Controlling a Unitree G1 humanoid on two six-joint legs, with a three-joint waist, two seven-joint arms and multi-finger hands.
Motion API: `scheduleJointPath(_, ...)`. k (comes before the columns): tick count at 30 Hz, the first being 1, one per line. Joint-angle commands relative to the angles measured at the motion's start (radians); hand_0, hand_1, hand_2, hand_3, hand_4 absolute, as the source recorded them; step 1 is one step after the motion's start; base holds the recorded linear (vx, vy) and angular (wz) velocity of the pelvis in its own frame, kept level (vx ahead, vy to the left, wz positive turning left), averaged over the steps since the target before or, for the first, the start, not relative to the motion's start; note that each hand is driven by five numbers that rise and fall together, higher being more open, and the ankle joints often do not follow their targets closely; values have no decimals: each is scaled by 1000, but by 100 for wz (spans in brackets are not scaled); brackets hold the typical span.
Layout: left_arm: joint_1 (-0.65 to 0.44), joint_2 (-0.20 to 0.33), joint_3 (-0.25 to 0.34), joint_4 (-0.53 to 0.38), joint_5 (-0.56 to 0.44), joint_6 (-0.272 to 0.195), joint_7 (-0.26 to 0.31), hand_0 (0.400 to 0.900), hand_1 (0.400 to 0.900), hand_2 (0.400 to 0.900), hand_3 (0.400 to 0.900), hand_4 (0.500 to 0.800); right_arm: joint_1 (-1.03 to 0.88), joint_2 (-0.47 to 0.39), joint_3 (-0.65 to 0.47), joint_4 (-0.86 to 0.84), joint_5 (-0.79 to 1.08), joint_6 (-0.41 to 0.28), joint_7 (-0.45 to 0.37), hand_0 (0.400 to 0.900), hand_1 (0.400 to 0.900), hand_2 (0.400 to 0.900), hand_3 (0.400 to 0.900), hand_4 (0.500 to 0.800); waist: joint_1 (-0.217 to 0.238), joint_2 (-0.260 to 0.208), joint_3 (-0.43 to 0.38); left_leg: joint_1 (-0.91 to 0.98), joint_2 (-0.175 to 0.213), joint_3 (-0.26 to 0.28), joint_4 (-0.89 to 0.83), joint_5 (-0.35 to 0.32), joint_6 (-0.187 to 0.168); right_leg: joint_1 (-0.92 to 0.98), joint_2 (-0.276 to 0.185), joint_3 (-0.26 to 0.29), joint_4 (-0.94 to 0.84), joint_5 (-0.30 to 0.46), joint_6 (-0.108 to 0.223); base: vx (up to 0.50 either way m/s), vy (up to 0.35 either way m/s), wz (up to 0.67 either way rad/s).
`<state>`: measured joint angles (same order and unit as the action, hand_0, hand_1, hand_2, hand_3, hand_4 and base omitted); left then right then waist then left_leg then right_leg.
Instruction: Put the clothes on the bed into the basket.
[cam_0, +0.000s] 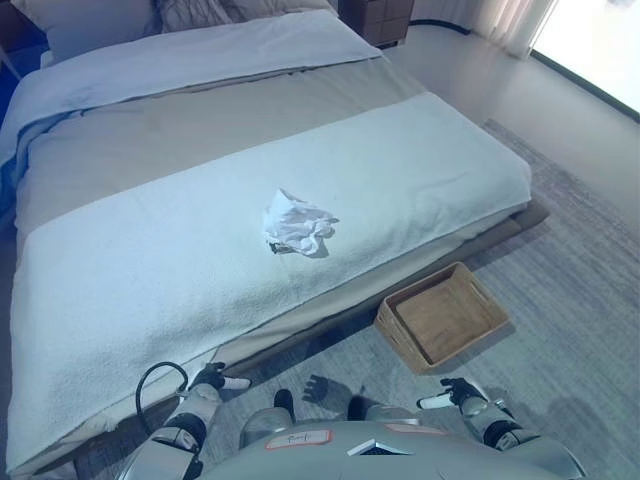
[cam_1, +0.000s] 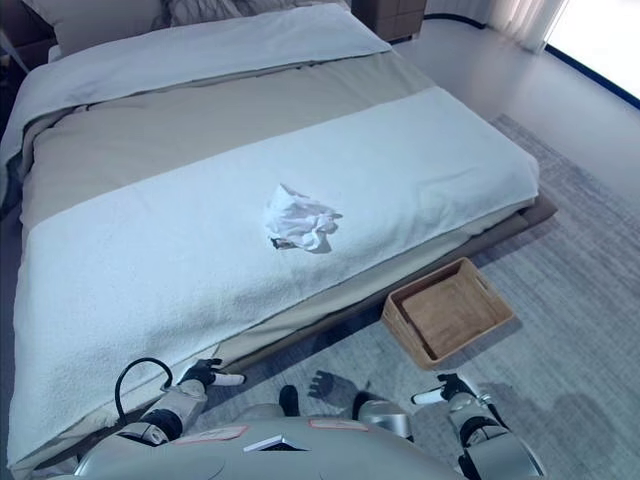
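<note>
A crumpled white garment (cam_0: 296, 224) lies on the white blanket in the middle of the bed (cam_0: 150, 270). An empty brown wicker basket (cam_0: 442, 317) stands on the grey rug by the bed's near edge, to the right. My left hand (cam_0: 211, 380) hangs low at the bed's near edge, fingers relaxed and empty. My right hand (cam_0: 458, 394) hangs low just in front of the basket, also relaxed and empty. Both hands are well below the garment and apart from it.
The bed has a beige cover band and pillows (cam_0: 90, 20) at the far end. A dark wooden nightstand (cam_0: 378, 18) stands at the far right. Pale floor and a bright window lie to the right beyond the rug (cam_0: 570, 290).
</note>
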<state>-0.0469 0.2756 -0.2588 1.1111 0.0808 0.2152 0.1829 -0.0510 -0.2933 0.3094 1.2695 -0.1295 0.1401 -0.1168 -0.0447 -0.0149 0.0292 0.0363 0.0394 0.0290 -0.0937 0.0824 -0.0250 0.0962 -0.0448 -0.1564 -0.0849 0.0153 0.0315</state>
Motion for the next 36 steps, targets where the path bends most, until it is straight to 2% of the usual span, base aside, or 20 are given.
scheduleJointPath(1, -106, 51, -19, -7, 8, -21, 40, 900, 900, 900, 900, 800, -114, -48, 0, 52, -6, -11, -14, 900, 900, 900, 900, 800, 32, 29, 63, 67, -82, 30, 6, -131, 75, -72, -44, 53, 203, -59, 82, 40, 234, 8)
scheduleJointPath(2, -110, 51, -20, -8, 8, -23, 40, 900, 900, 900, 900, 800, -114, -50, -4, 51, -5, -13, -15, 900, 900, 900, 900, 800, 30, 33, 67, 73, -89, 22, 6, -132, 82, -96, -50, 58, 266, -53, 83, 59, 251, 23)
scheduleJointPath(5, -126, 52, -35, -16, 19, -19, 33, 900, 900, 900, 900, 800, -120, -55, 3, 42, -9, -16, -16, 900, 900, 900, 900, 800, 13, 35, 105, 95, -122, -22, 27, -141, 120, -207, -81, 98, 556, 47, 64, 54, 275, 51)
scheduleJointPath(6, -132, 51, -40, -20, 16, -18, 28, 900, 900, 900, 900, 800, -130, -54, 10, 33, -10, -18, -22, 900, 900, 900, 900, 800, 5, 37, 121, 100, -126, -38, 35, -142, 130, -252, -74, 117, 654, 60, 53, 66, 212, 56)
scheduleJointPath(8, -142, 48, -45, -20, 15, -17, 20, 900, 900, 900, 900, 800, -143, -58, 15, 21, -8, -20, -26, 900, 900, 900, 900, 800, -5, 47, 125, 116, -122, -55, 35, -150, 128, -311, -47, 131, 713, 25, 39, 134, 132, 62)
scheduleJointPath(10, -157, 46, -49, -16, 17, -18, 19, 900, 900, 900, 900, 800, -174, -74, 27, -21, -13, -28, -39, 900, 900, 900, 900, 800, -18, 53, 119, 143, -125, -84, 29, -157, 119, -350, -6, 144, 626, -16, 34, 249, 72, 66)
scheduleJointPath(12, -189, 45, -55, -24, 10, -26, 33, 900, 900, 900, 900, 800, -229, -96, 44, -103, -10, -41, -61, 900, 900, 900, 900, 800, -38, 56, 131, 176, -129, -115, 25, -169, 105, -354, 29, 165, 424, 14, 56, 275, 10, 64)
scheduleJointPath(13, -198, 46, -61, -36, 8, -26, 38, 900, 900, 900, 900, 800, -249, -105, 55, -141, -10, -44, -68, 900, 900, 900, 900, 800, -42, 47, 131, 187, -139, -126, 20, -175, 99, -357, 43, 195, 333, 47, 74, 313, -25, 79)
scheduleJointPath(14, -205, 46, -67, -51, 12, -29, 40, 900, 900, 900, 900, 800, -268, -116, 68, -193, -11, -50, -73, 900, 900, 900, 900, 800, -59, 42, 134, 219, -142, -148, 10, -184, 92, -362, 87, 257, 202, 93, 92, 299, -24, 80)
scheduleJointPath(15, -210, 46, -65, -71, 13, -28, 42, 900, 900, 900, 900, 800, -277, -129, 67, -249, -12, -49, -79, 900, 900, 900, 900, 800, -64, 32, 134, 227, -152, -163, 6, -186, 83, -368, 101, 295, 131, 124, 108, 315, -31, 94)
scheduleJointPath(17, -208, 48, -70, -102, 16, -30, 47, 900, 900, 900, 900, 800, -305, -154, 66, -335, -13, -55, -104, 900, 900, 900, 900, 800, -74, 24, 136, 251, -158, -201, 6, -196, 73, -377, 129, 350, 54, 161, 123, 313, -42, 101)
scheduleJointPath(18, -191, 49, -75, -129, 22, -29, 48, 900, 900, 900, 900, 800, -296, -168, 64, -408, -22, -61, -113, 900, 900, 900, 900, 800, -81, 28, 129, 268, -152, -222, 6, -198, 63, -348, 131, 359, 51, 159, 115, 327, -82, 111)
scheduleJointPath(20, -163, 46, -69, -149, 27, -27, 56, 900, 900, 900, 900, 800, -286, -193, 63, -512, -42, -72, -117, 900, 900, 900, 900, 800, -90, 30, 113, 264, -145, -263, 6, -197, 56, -360, 142, 422, 84, 184, 108, 316, -129, 100)
scheduleJointPath(22, -144, 41, -76, -131, 28, -25, 65, 900, 900, 900, 900, 800, -301, -195, 77, -543, -46, -79, -129, 900, 900, 900, 900, 800, -86, 35, 102, 266, -113, -286, 6, -174, 43, -387, 164, 409, 146, 164, 87, 345, -172, 69)
scheduleJointPath(27, -165, 26, -114, -95, 28, -11, 74, 900, 900, 900, 900, 800, -352, -203, 66, -577, -19, -75, -178, 900, 900, 900, 900, 800, -95, 60, 89, 212, -63, -320, 15, -133, 8, -416, 159, 340, 158, 135, 57, 242, -134, 52)
scheduleJointPath(36, -195, 37, -120, -38, -28, 20, 113, 900, 900, 900, 900, 800, -518, -125, 43, -511, 174, -68, -241, 900, 900, 900, 900, 800, -53, 88, 74, 149, -7, -318, 8, -48, -31, -452, 168, 295, 129, 111, 27, 159, -80, 12)
